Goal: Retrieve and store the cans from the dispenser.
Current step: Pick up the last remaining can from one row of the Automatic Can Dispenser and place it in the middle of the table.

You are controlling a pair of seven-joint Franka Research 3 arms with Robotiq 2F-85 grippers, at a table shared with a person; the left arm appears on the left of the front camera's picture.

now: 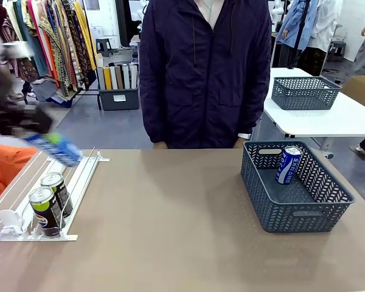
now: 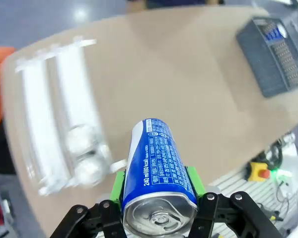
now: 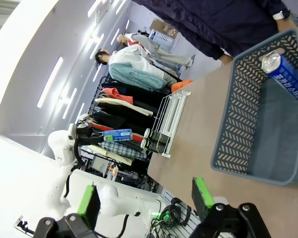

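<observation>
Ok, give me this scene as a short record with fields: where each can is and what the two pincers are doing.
left pincer: shut on the held blue can, up above the dispenser
dark cans: two, standing one behind the other at the dispenser's near end
stored blue can: in the basket, leaning at its far wall
right pincer: open, empty, pointing level out over the table
person: standing at the table's far side

dispenser [image 1: 79,182]: lower left, on table [image 1: 170,231]
two cans [image 1: 45,210]: dispenser's near end
basket [image 1: 292,213]: right, one can [image 1: 288,164] inside
raised can [image 1: 58,148]: above dispenser's far end
</observation>
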